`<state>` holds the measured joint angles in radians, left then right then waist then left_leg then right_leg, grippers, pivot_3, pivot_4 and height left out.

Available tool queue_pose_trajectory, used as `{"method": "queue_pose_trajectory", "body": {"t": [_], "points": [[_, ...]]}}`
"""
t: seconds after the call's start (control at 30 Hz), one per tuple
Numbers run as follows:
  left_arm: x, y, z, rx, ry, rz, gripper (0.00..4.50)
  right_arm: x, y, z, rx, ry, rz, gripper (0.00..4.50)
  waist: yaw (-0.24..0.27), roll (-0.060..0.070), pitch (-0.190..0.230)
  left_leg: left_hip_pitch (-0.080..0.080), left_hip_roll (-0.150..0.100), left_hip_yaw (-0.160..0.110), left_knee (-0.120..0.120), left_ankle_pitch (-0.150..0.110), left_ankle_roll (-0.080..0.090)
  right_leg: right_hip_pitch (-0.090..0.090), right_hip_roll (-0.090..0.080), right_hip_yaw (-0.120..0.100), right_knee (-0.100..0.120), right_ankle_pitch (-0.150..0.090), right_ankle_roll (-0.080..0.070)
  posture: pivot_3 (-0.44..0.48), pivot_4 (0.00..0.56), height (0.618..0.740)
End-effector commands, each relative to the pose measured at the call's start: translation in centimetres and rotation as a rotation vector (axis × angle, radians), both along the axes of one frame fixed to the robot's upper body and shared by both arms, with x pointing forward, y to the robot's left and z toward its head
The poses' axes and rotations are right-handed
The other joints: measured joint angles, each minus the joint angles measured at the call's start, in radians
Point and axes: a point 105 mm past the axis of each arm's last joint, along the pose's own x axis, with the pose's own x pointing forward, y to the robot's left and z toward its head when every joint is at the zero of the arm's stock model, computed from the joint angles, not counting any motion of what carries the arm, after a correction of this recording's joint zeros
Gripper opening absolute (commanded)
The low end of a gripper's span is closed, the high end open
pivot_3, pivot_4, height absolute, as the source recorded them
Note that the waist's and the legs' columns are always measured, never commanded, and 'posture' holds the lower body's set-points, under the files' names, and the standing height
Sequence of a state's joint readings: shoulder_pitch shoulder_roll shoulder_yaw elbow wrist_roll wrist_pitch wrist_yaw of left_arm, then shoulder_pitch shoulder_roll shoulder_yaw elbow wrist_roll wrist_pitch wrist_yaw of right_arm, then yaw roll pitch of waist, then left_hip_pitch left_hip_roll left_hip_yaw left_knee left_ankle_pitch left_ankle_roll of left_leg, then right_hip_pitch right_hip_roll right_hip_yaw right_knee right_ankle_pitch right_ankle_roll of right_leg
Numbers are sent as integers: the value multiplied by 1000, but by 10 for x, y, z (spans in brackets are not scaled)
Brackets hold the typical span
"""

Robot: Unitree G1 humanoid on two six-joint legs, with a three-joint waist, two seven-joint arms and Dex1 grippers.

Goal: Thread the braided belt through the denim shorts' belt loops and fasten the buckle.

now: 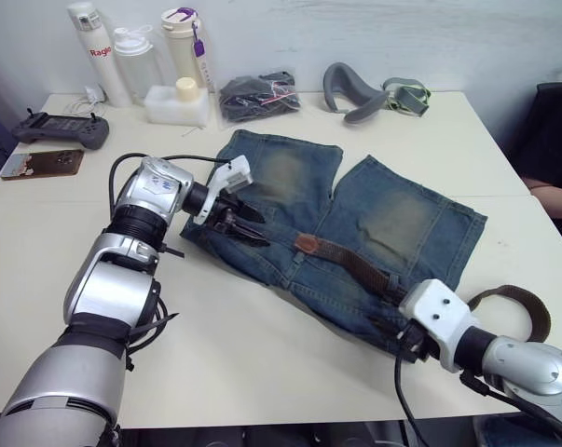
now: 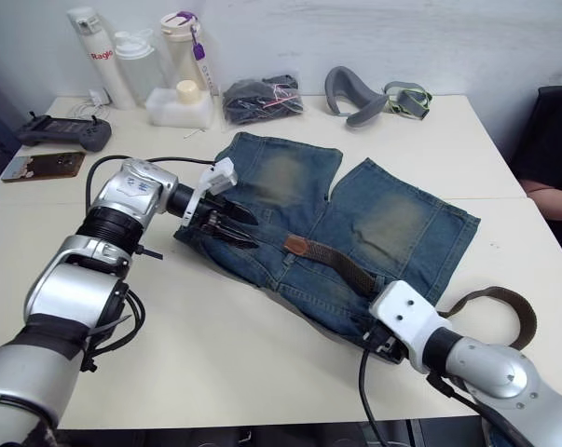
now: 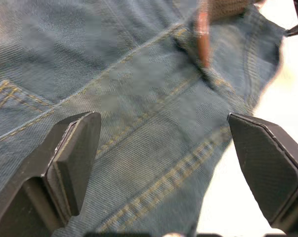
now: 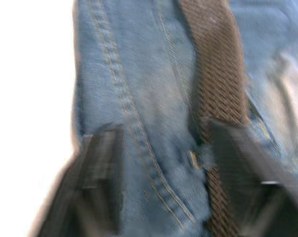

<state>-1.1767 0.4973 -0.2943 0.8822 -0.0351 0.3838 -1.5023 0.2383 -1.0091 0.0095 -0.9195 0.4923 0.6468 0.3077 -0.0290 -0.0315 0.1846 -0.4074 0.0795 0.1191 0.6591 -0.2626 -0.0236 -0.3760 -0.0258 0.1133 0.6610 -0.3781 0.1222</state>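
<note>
The denim shorts (image 1: 355, 223) lay flat on the bench (image 1: 262, 354), waistband toward me, and the braided belt (image 1: 355, 265) ran along that waistband, its long axis slanting from the tan tip (image 1: 307, 244) near the shorts' middle down to my right, then looping off the cloth onto the bench beside my right arm. My left end effector (image 1: 236, 222) sat over the waistband's left end with its fingers spread wide and empty; the belt tip lay just to its right along the band, nearer to it than to the other. My right end effector (image 1: 406, 337) straddled waistband and belt at the shorts' right end, fingers apart, gripping nothing I could see. I judged the tip was the left one's to pull onward.
</note>
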Motion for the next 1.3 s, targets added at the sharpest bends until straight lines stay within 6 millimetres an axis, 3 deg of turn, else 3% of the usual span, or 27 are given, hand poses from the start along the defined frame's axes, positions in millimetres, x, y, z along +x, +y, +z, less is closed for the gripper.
{"method": "queue_pose_trajectory", "body": {"t": [0.03, 0.17, 0.23, 0.27, 0.37, 0.43, 0.53, 0.77, 0.9, 1.07, 1.1, 1.17, 1.3], "points": [[-21, -7, 3, -15, -27, -195, 4500, -18, 28, 1, -48, -49, 121, 3711, -1, 0, 0, 0, 0, 0, 0, 0, 0, 0, 0, 0, 0, 0, 0, 0, 150, 740], [-26, -12, 2, -49, -119, -254, 4500, -8, 14, -26, -166, -9, 55, 3711, -1, 0, 0, 0, 1, 0, 2, 0, 0, -1, 0, 0, 2, 0, 0, 0, 150, 740], [-24, -13, 3, -52, -175, -258, 4500, -10, 6, -30, -192, 9, 29, 3711, 0, 0, 0, 0, 1, 0, 2, 0, 0, -1, 0, 0, 2, 0, 0, 0, 150, 740], [-24, -14, 5, -70, -195, -254, 4500, -10, 1, -28, -203, -1, 12, 3481, 1, 0, 0, 0, 1, 0, 2, 0, 0, 0, 0, 0, 2, 0, 0, 0, 150, 740], [-23, -16, 9, -115, -220, -240, 4500, -11, -12, -21, -244, -31, -5, 2442, 3, 0, 0, 0, 0, 0, 3, 0, 0, 0, 0, 0, 2, 0, 0, 0, 150, 740], [-23, -23, 14, -178, -212, -219, 4500, -11, -56, -20, -442, -77, -21, 1476, 10, 2, 0, 0, 0, 0, 4, -1, 1, 1, 0, -1, 2, 0, 0, 0, 150, 740], [-30, -32, 12, -246, -183, -198, 4500, -19, -98, -16, -573, -86, 6, 19, 13, -3, -1, -1, -3, 2, 4, -1, 2, 3, -1, -2, 0, 0, 2, 0, 150, 740], [-47, -54, -2, -312, -143, -180, 4500, -24, -157, -14, -671, -85, 69, 19, 4, -3, -1, 2, -2, 2, 5, -2, 1, 9, -1, -3, -2, 0, 2, 0, 150, 740], [-50, -63, -5, -333, -134, -165, 4500, -16, -174, -7, -702, -123, 65, 19, 1, -2, -1, 3, -2, 1, 5, -2, 1, 9, -1, -2, -2, 0, 2, 0, 150, 740], [-53, -72, -12, -341, -112, -133, 4500, -13, -180, 6, -667, -154, 34, 19, 1, 0, 0, 4, -2, 1, 5, -1, 1, 10, 0, -2, -2, 0, 2, 0, 150, 740], [-54, -74, -12, -347, -108, -132, 4500, -15, -181, 9, -675, -158, 35, 660, 1, 0, 0, 4, -2, 0, 5, -1, 1, 10, 0, -2, -2, 0, 2, 0, 150, 740], [-55, -76, -13, -354, -101, -131, 4500, -19, -182, 17, -679, -153, 15, 1200, 3, 0, 0, 4, -2, 0, 5, -1, 1, 10, -1, -2, -2, 0, 2, 0, 150, 740], [-55, -78, -14, -356, -99, -129, 4500, -24, -172, 42, -544, -140, -113, 3001, 2, 0, 0, 5, -2, -1, 5, -1, 0, 11, 0, -3, -2, 0, 2, 0, 150, 740]]}}
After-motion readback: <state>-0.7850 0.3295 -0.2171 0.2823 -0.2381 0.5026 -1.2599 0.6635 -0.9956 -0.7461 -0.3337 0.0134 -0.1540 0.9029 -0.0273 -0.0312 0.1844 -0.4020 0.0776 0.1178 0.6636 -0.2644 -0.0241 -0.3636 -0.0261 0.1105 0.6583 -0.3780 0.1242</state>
